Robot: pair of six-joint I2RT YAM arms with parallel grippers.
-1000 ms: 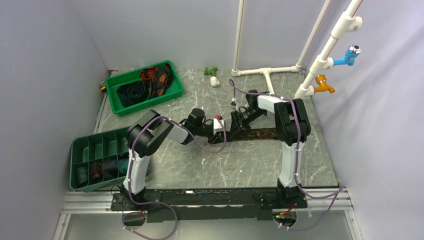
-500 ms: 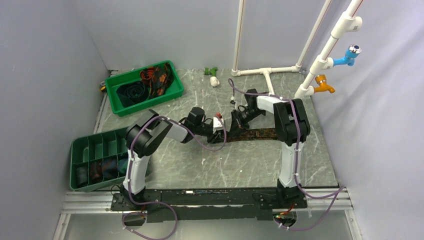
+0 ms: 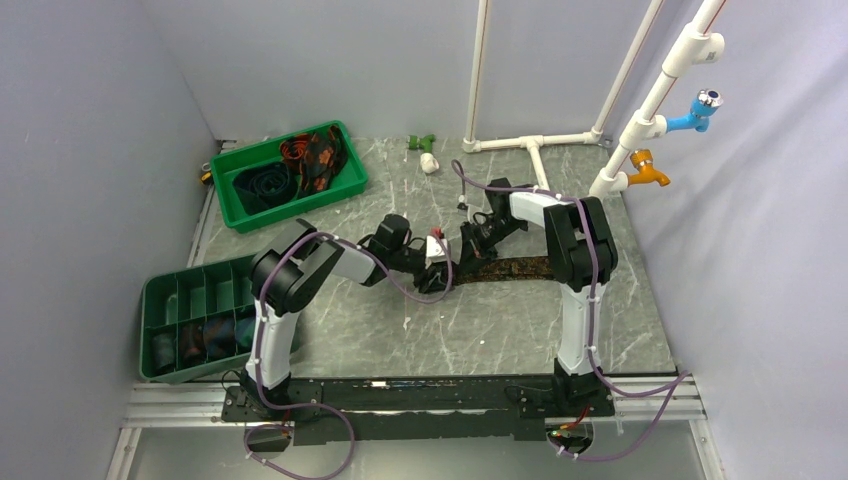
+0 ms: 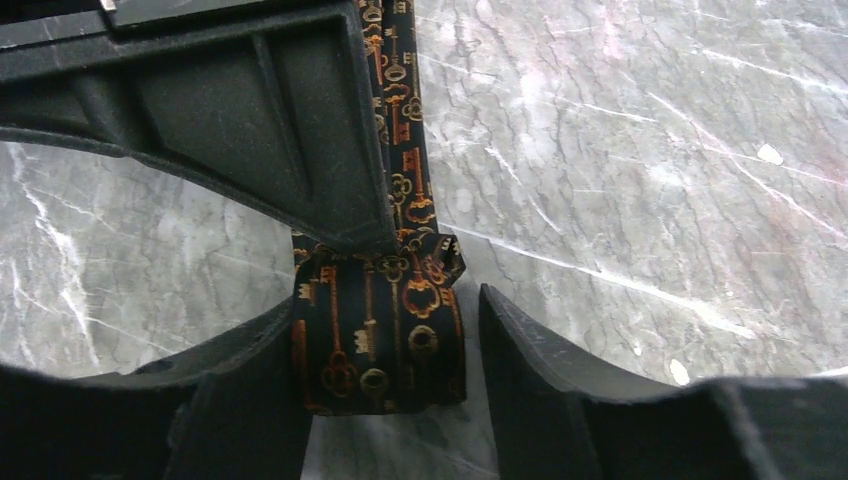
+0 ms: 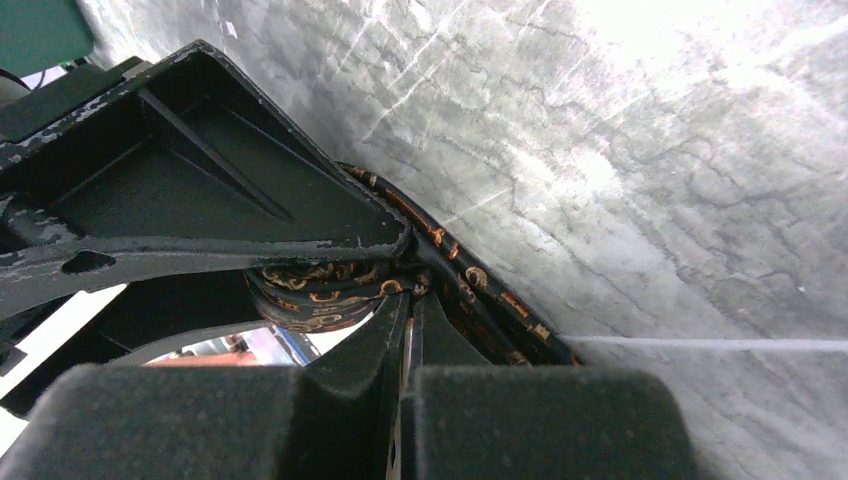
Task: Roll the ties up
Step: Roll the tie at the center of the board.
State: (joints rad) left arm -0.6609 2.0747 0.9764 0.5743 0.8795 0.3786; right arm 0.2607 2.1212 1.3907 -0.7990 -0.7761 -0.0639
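Key-print tie on the counter
Its rolled end is flanked by the parted fingers of the left pincer (not clamped) — the right pincer is shut, its tips set against the roll from the opposite side.

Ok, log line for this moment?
stage: rolling tie | left claw: open, astride roll | right claw: shut, tip at roll | rest of tie: flat on table
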